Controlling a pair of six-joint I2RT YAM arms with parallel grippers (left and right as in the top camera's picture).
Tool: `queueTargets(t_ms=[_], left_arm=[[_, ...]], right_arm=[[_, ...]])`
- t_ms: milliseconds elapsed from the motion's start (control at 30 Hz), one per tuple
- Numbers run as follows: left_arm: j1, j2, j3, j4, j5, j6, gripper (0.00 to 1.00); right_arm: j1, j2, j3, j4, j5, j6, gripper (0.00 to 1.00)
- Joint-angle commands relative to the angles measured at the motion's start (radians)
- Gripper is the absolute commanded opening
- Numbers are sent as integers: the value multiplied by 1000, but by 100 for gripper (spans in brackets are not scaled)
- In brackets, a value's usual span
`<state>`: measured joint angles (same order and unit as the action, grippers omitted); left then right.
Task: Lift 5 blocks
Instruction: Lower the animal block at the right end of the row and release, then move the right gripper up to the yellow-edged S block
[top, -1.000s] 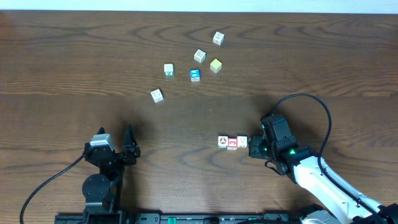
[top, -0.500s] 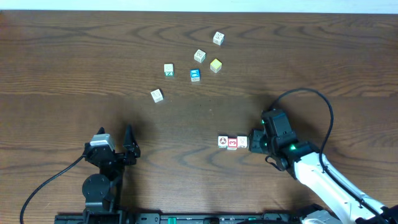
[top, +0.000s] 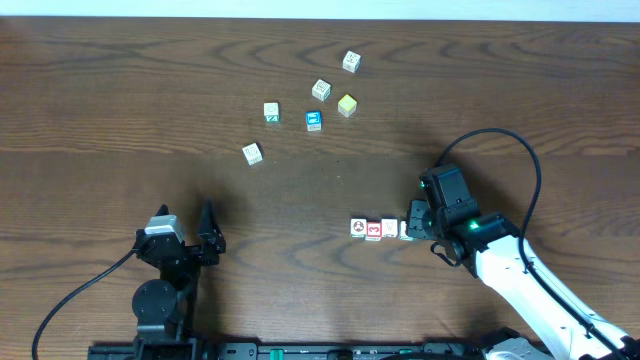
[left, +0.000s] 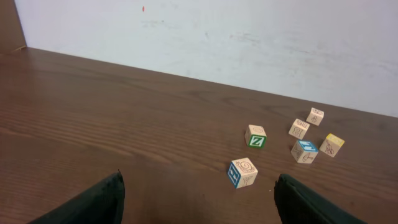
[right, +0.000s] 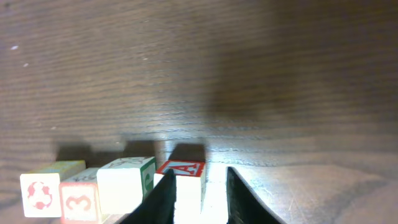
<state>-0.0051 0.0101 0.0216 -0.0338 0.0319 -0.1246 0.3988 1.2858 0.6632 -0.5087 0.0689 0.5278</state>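
**Right fingers are raised above the A block at the row's end; left fingers spread wide**

We see the right gripper (right: 202, 202) raised above the right end of a row of four blocks on the surface (top: 120, 100). From left to right in the overhead view, the row is circle block (top: 358, 228), 3 block (top: 374, 231), plain block (top: 390, 228) and A block (right: 186, 177), set side by side.

In the right wrist view the A block sits below the fingers (right: 239, 199). One finger is over the A block. A bright gap shows between the A block and the other finger, so we call these fingers released, not clamped. The A block rests on the surface.

The left gripper (left: 199, 186) is at the near left, well apart from every block. Its fingers are spread wide with nothing between them.

A loose group lies at the far side:
- top block (top: 351, 61) is farthest out
- middle block (top: 320, 90) is nearer than that
- yellow block (top: 347, 104) is just right of the blue block (top: 314, 120)
- Z block (top: 271, 112) is left of the blue block
- lone block (top: 252, 153) sits apart, nearest the left arm

All of these lie flat on the surface and none touches another.
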Motion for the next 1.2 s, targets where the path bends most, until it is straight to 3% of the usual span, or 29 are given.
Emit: queueTargets(t_ms=[0, 100, 233, 567, 867, 1167], left_arm=[[-3, -6, -18, -36, -5, -1, 77], [-3, -6, -18, -36, -5, -1, 77], [-3, -6, -18, -36, -5, -1, 77], [-3, -6, -18, -36, -5, -1, 77], [-3, -6, -18, -36, -5, -1, 77], [-3, -6, -18, -36, -5, -1, 77]], right_arm=[[16, -5, 47, 45, -76, -81, 58], [21, 4, 90, 93, -74, -132, 68], [19, 86, 177, 134, -70, -201, 72], [21, 501, 541, 206, -105, -453, 81], [19, 821, 880, 213, -116, -640, 78], [-1, 992, 1015, 217, -116, -710, 69]])
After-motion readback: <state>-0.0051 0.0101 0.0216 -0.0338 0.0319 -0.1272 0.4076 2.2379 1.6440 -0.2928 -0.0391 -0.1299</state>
